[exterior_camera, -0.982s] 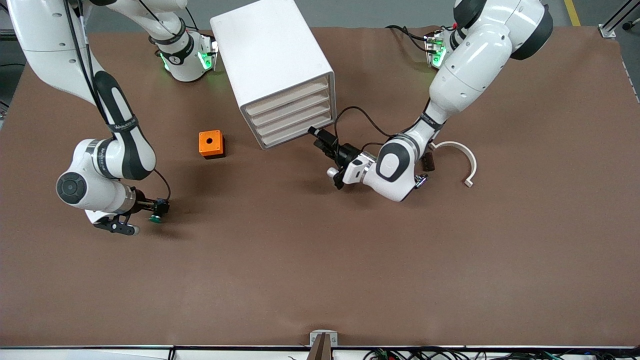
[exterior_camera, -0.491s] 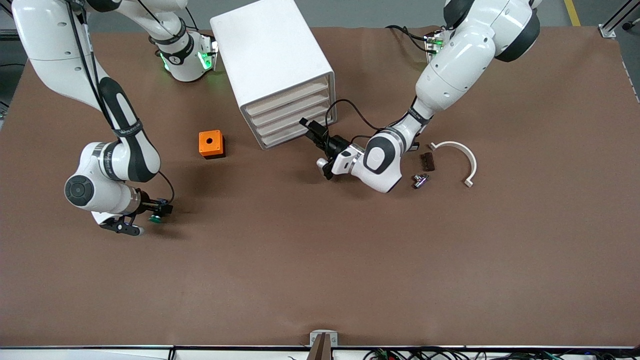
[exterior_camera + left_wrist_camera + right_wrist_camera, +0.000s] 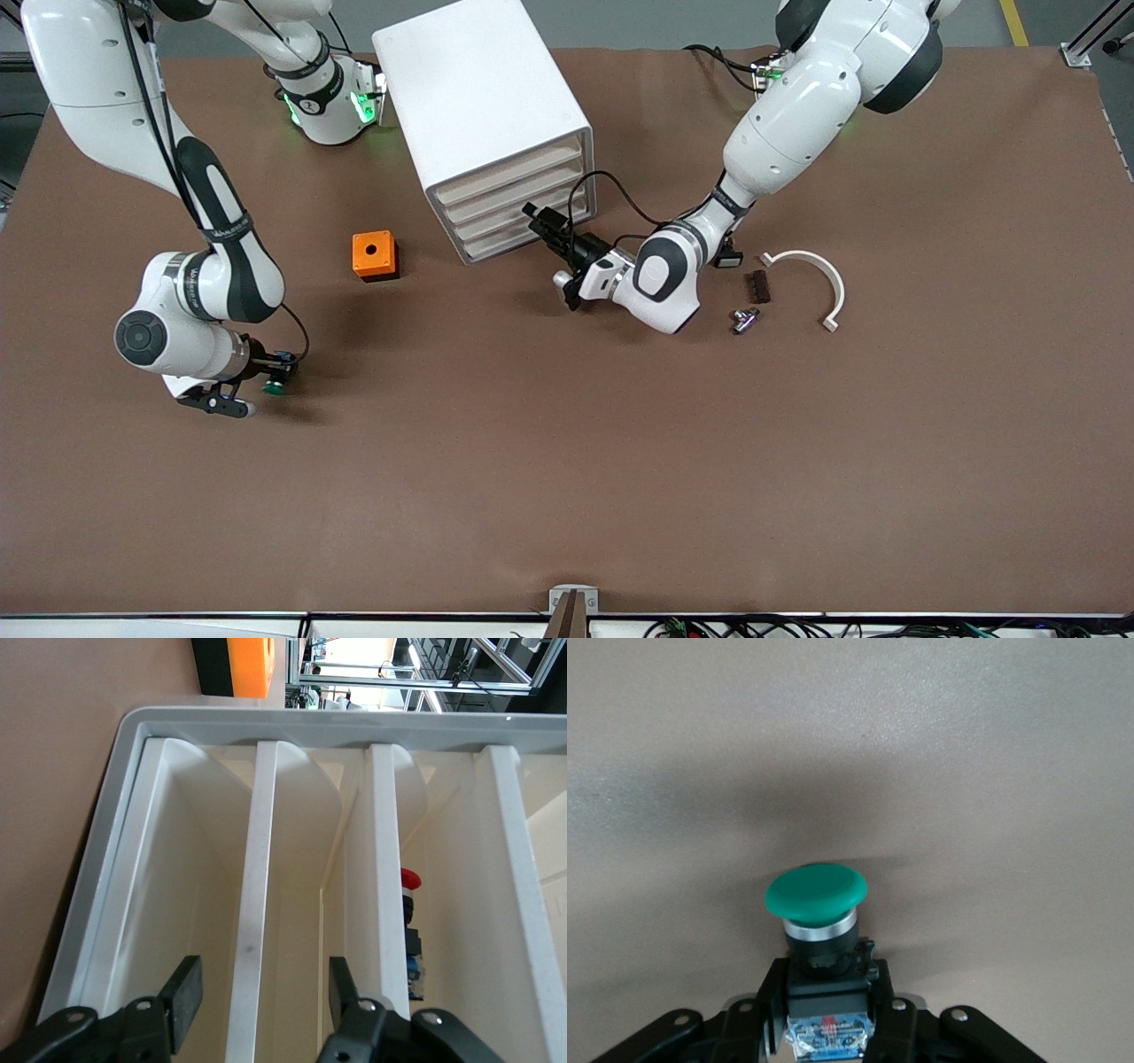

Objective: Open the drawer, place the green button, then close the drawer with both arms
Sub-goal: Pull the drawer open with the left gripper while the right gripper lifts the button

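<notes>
The white cabinet (image 3: 478, 97) stands at the middle of the table, and all four of its drawers look closed. The lowest drawer (image 3: 514, 241) sits just above the tabletop. My left gripper (image 3: 536, 219) is open at the drawer fronts near the cabinet's bottom. In the left wrist view (image 3: 261, 1001) its fingers stand on either side of one white drawer edge, and I cannot tell which drawer's. My right gripper (image 3: 270, 370) is shut on the button (image 3: 275, 387), low over the table at the right arm's end. The right wrist view shows the green cap (image 3: 815, 890) sticking out past that gripper (image 3: 826, 1010).
An orange cube (image 3: 374, 255) lies beside the cabinet toward the right arm's end. Toward the left arm's end lie a white curved piece (image 3: 819, 270), a brown block (image 3: 757, 285), a metal part (image 3: 744, 319) and a black switch (image 3: 728, 259). A red-capped part (image 3: 410, 879) lies inside one drawer.
My left arm has moved toward the cabinet, bringing its open gripper up to the drawer fronts. My right arm has shifted only slightly, with the button still in it.
</notes>
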`<state>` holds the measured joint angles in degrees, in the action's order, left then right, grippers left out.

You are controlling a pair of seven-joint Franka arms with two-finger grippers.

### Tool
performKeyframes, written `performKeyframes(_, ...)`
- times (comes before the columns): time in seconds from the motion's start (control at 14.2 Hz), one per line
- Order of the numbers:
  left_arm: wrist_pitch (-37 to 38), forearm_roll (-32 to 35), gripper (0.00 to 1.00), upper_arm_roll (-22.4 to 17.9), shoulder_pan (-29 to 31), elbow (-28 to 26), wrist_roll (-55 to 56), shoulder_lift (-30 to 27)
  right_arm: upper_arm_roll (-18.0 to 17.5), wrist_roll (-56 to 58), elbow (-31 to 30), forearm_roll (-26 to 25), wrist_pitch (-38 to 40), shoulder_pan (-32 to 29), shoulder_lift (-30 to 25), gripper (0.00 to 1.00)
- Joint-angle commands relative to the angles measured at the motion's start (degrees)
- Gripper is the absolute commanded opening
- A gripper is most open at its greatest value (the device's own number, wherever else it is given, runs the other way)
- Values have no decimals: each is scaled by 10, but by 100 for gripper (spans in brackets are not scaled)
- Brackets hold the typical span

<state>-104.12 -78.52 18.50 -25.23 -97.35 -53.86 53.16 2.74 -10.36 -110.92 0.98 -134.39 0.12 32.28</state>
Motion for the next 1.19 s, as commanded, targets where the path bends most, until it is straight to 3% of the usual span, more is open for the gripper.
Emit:
performKeyframes(0.0, -20, -25, 62, 2, -11, 1, -26, 9, -2, -8, -3, -1, -1, 1, -2, 16)
performKeyframes(0.07, -25, -30, 60, 2, -19, 1, -28, 10, -2, -8, -3, -1, -1, 1, -2, 16)
performKeyframes(0.49, -40, -61, 10, 1, -36, 1, -52, 12, -3, -7, -2, -1, 0, 3, -11, 16)
performKeyframes(0.84, -36, -53, 0, -13, -24, 8, -39, 12, -4, 0, 2, -1, 4, 4, -61, 18)
performKeyframes(0.98, -27, -36, 0, -29, -18, 16, -27, 11, -5, -3, 33, -1, 85, 13, -87, 18)
performKeyframes(1.12, -14, -23, 0, -42, -11, 28, -12, 12, -5, -7, 89, -5, 219, 27, -98, 18)
